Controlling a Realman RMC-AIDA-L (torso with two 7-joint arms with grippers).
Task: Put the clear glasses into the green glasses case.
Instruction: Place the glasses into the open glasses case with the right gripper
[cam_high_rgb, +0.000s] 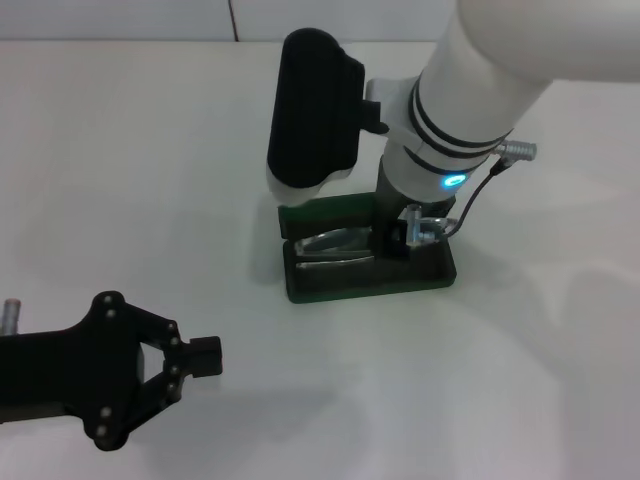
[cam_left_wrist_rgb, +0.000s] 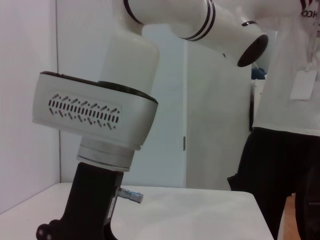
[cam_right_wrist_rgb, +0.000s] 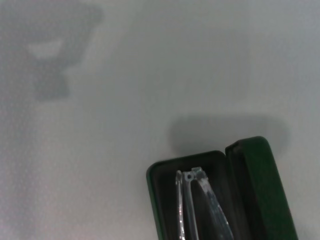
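The green glasses case (cam_high_rgb: 366, 281) lies open in the middle of the white table, its lid (cam_high_rgb: 322, 212) standing up at the far side. The clear glasses (cam_high_rgb: 330, 246) are held folded in my right gripper over the dark lining, toward the case's left half. My right gripper (cam_high_rgb: 396, 240) reaches straight down over the right half of the case, at the glasses' right end. The right wrist view looks down on the case (cam_right_wrist_rgb: 260, 185) with the glasses (cam_right_wrist_rgb: 197, 207) over it. My left gripper (cam_high_rgb: 200, 357) rests shut and empty near the table's front left, well away from the case.
The right arm's white wrist and black camera housing (cam_high_rgb: 312, 110) hang over the far side of the case. In the left wrist view a person (cam_left_wrist_rgb: 287, 125) stands beyond the table's far corner. White table surface (cam_high_rgb: 120, 180) surrounds the case.
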